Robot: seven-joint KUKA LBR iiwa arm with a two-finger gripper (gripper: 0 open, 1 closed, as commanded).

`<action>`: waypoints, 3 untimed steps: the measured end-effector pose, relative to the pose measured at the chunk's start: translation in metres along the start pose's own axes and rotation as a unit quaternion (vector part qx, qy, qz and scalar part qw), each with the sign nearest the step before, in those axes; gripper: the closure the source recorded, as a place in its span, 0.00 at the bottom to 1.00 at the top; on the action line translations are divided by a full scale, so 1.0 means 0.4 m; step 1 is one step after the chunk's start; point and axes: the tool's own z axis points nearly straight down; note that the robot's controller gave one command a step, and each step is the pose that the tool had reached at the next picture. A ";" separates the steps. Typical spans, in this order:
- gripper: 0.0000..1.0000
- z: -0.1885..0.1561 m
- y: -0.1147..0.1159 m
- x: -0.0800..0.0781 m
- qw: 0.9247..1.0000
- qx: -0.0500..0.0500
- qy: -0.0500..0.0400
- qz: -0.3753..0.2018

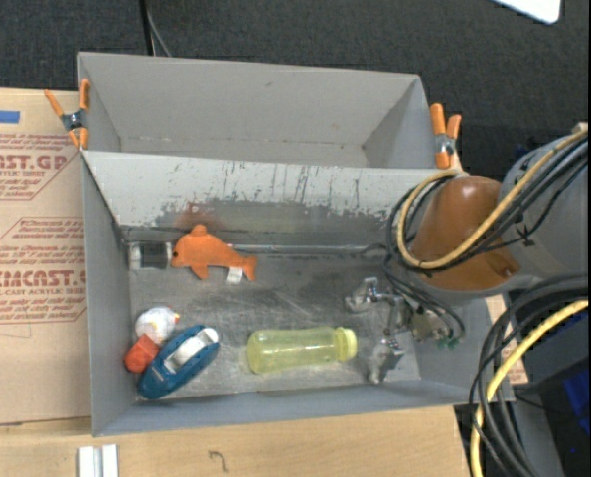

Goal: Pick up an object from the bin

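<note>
One yellow bottle (300,350) beside end effector (375,328), one orange toy fish (211,253)

Printed matter beside the bin (104,266). A cardboard sheet (27,217) lying flat to the left of the bin carries red lettering set at a slight slant. Far end: large capitals cut off by the sheet's edge, legible as "CAST.GP". Middle: a second large line, reading about "CMCAST.C", and just beneath it, in smaller capitals, "CELL-CAST ACRYLIC SHEET". The remaining small red lines between and below these are too fine to read.
</note>
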 end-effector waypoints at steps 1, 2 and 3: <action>1.00 -0.016 0.320 -0.018 0.997 -0.001 0.001 -0.073; 1.00 -0.016 0.320 -0.018 0.997 -0.001 0.001 -0.073; 1.00 -0.329 0.311 -0.014 0.995 0.000 0.000 -0.103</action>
